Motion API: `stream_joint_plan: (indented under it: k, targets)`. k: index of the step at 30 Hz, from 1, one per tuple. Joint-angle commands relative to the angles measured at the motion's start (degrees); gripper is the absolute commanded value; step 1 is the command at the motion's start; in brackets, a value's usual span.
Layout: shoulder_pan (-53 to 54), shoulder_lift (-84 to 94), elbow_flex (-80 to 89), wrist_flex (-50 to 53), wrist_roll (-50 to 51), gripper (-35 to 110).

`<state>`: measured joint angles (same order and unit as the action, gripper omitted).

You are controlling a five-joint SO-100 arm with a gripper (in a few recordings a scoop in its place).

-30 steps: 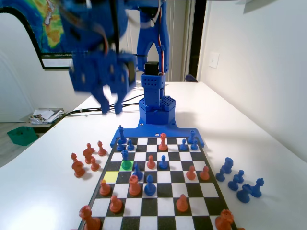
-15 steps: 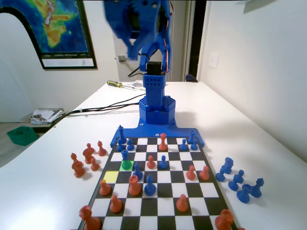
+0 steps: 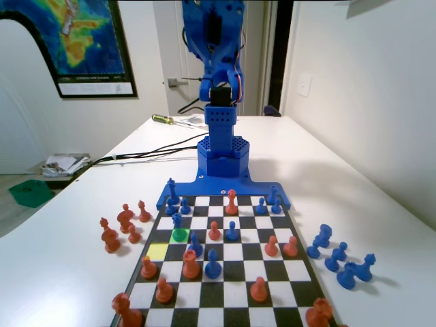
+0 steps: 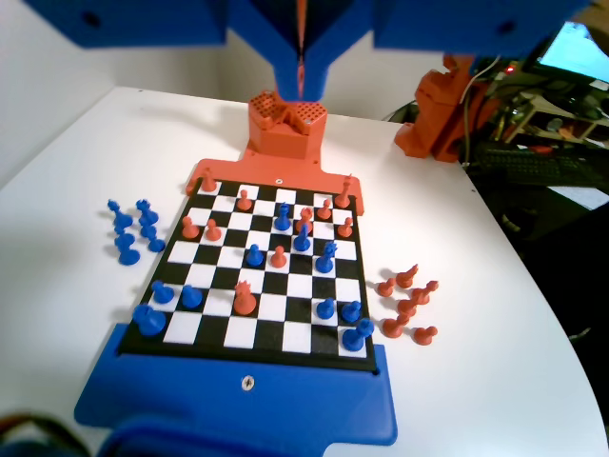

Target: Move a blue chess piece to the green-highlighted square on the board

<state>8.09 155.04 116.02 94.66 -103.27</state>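
Blue piece (image 3: 177, 221) sits on the green-highlighted square (image 3: 180, 234).
We have swung back above the board (image 4: 249, 396); our gripper (image 4: 301, 81) hangs closed, empty.

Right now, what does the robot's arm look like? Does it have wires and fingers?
The blue plastic robot arm is built from chunky printed blocks, with black motors set into its joints and thin red and black wires running down its side. Its base has a grid of small holes. The two-finger gripper has two blue tapering jaws pressed together, with a thin orange line between them.

Glossy chequered board (image 3: 225, 262), plastic-looking blue chess piece (image 3: 177, 221), smooth white table (image 3: 68, 259)
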Motion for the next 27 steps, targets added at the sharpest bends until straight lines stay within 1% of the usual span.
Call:
stream_joint_plan:
  k: [1, 9, 13, 27]
  targets:
    - [-1.23, 5.98, 1.76, 0.18, -0.35, 1]
    - [-3.69, 12.74, 6.5, -0.88, -0.09, 1]
    - [-4.57, 16.0, 8.44, -3.6, 0.97, 1]
    - [-6.33, 19.86, 8.7, -4.48, 1.14, 1]
